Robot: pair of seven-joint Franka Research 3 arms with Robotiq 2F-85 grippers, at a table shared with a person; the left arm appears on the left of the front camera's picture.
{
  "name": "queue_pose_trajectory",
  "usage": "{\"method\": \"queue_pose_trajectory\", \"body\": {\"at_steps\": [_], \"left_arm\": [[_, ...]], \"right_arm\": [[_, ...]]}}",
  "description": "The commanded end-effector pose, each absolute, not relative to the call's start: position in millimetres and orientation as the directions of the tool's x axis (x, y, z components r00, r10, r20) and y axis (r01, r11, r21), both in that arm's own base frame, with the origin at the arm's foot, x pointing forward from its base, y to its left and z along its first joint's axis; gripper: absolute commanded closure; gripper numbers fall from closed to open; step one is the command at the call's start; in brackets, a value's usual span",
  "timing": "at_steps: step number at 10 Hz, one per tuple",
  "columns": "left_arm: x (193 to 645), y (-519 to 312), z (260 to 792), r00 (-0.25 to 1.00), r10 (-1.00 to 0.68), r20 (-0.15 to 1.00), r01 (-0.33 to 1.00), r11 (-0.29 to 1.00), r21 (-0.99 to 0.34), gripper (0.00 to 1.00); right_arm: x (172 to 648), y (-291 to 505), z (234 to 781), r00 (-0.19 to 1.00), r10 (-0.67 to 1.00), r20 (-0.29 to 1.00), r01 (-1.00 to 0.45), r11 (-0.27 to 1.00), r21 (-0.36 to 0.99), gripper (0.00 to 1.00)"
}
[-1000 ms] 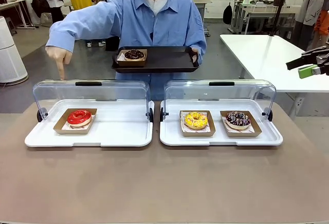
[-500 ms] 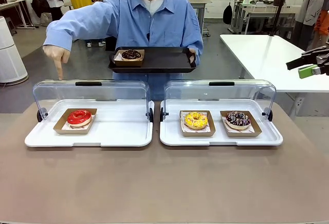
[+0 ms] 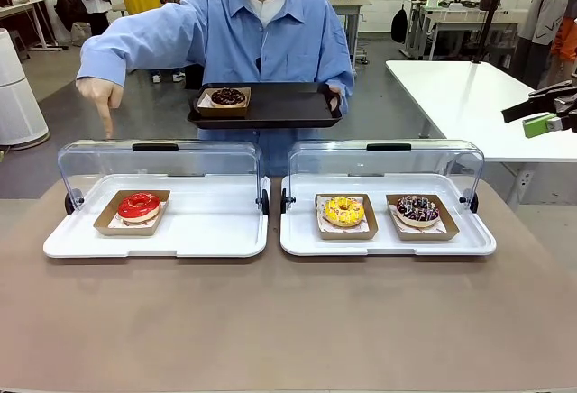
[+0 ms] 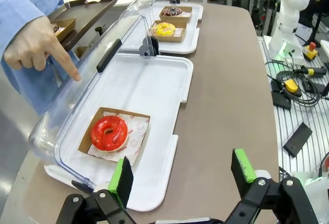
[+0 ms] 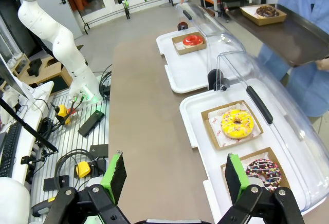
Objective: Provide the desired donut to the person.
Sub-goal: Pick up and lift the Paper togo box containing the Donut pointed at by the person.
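The person [image 3: 266, 28] stands at the far side and points a finger [image 3: 106, 123] down over the left case. In it lies a red-glazed donut [image 3: 139, 205] [image 4: 109, 132] on a brown card tray. The person's other hand holds a black tray [image 3: 288, 105] carrying a chocolate donut [image 3: 227, 97]. My left gripper [image 4: 182, 172] hovers open near the red donut's case, nothing between its green pads. At the far right edge my right gripper [image 3: 534, 117] [image 5: 174, 176] hangs open and empty, high above the right case.
Two white trays [image 3: 216, 231] [image 3: 302, 231] with raised clear lids [image 3: 158, 163] sit side by side. The right one holds a yellow donut [image 3: 343, 210] and a chocolate sprinkle donut [image 3: 417, 208]. Bare brown tabletop [image 3: 288, 321] lies in front.
The person has shifted the black tray slightly to the picture's left. The pointing hand and both grippers have stayed in place.
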State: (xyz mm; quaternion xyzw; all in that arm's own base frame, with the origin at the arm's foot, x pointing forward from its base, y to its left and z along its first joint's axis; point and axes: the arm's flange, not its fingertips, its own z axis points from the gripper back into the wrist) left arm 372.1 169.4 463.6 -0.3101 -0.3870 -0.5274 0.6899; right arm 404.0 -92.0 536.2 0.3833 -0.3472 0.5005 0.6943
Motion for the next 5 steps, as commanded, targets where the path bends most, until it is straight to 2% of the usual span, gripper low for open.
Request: {"method": "queue_pose_trajectory", "body": {"at_steps": [1, 3, 5], "left_arm": [[377, 148, 477, 0.094, -0.593, 0.799, 0.982, 0.185, 0.022, 0.00], [379, 113, 486, -0.026, -0.725, 0.688, 0.991, 0.069, 0.111, 0.00], [383, 81, 481, -0.094, -0.814, 0.574, 0.988, -0.004, 0.156, 0.00]], "right_arm": [[404, -91, 537, 0.250, 0.419, 0.873, -0.964, 0.197, 0.181, 0.00], [404, -91, 537, 0.250, 0.419, 0.873, -0.964, 0.197, 0.181, 0.00], [404, -91, 537, 0.250, 0.419, 0.873, -0.964, 0.197, 0.181, 0.00]]}}
